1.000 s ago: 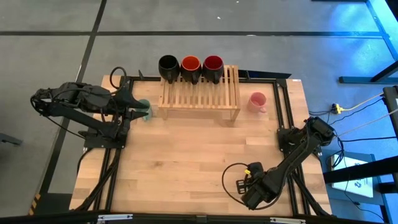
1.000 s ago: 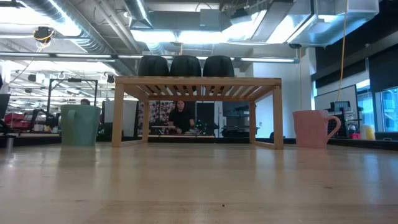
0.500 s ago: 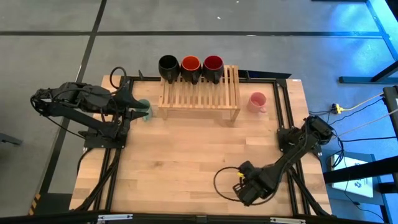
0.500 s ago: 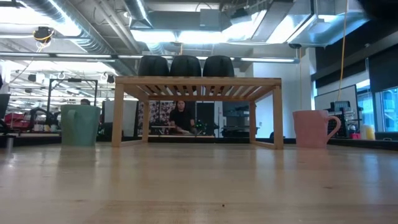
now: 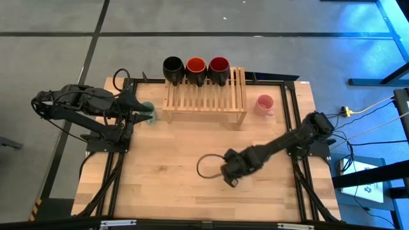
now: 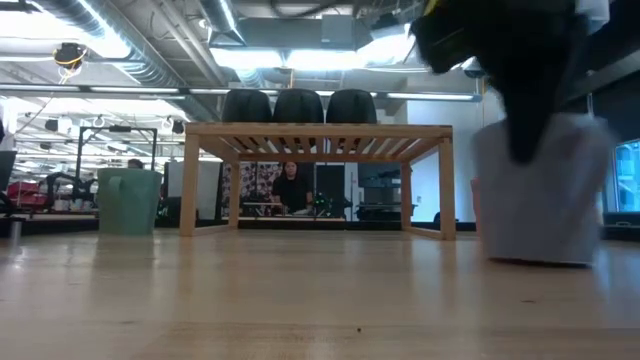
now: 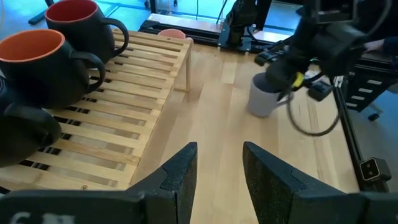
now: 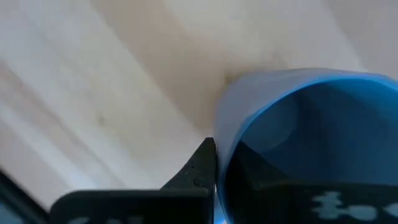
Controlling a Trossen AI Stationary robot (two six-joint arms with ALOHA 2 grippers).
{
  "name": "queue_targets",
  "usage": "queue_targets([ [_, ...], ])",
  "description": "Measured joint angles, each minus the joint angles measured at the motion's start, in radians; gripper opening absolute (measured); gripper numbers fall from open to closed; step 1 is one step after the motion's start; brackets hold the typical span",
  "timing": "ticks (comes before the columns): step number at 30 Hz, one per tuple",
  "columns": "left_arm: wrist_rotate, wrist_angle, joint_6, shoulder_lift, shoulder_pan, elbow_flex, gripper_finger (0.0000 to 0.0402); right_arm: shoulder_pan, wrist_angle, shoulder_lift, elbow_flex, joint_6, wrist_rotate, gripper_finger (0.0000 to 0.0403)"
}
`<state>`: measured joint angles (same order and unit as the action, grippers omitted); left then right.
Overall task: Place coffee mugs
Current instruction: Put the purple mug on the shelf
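No brand or writing can be read on any mug or on either arm from here.

The right arm has swung in from the near right corner of the table (image 5: 192, 140) toward the middle within the last second. Its right gripper (image 5: 231, 171) now sits over the open boards in front of the wooden rack (image 5: 204, 96). It grips the rim of the lavender-grey mug (image 7: 264, 99), one finger (image 8: 198, 171) outside the wall and the other inside the cup. In the low view that mug (image 6: 540, 190) now fills the right side, its base just above the tabletop, and hides the pink mug that showed there before.

The pink mug (image 5: 264, 103) stands upright on the table just right of the rack, well apart from the right gripper. The black mug (image 5: 173, 69), orange-red mug (image 5: 195, 69) and dark red mug (image 5: 218, 68) lie side by side on the rack's far edge, unmoved.

The left gripper (image 5: 146, 113) has stayed at the rack's left end, beside the green mug (image 5: 148, 114). Its fingers (image 7: 180, 177) stand parted with nothing between them in the wrist view.
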<state>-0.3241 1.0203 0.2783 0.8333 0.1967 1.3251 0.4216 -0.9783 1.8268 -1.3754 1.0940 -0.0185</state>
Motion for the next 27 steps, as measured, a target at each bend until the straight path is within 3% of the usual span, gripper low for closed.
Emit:
queue_targets([
  [9,0.000,0.000,0.001,0.000,0.000,0.000,0.0124,-0.086,0.043,0.022,-0.003,-0.108,0.001,0.0021],
  [20,0.000,0.000,0.001,0.000,0.000,0.000,0.0124,-0.101,0.024,-0.005,-0.001,0.009,0.026,0.0154],
  [27,0.000,0.000,0.001,0.000,0.000,0.000,0.0124,-0.069,-0.107,-0.092,-0.121,0.177,0.085,0.0206],
])
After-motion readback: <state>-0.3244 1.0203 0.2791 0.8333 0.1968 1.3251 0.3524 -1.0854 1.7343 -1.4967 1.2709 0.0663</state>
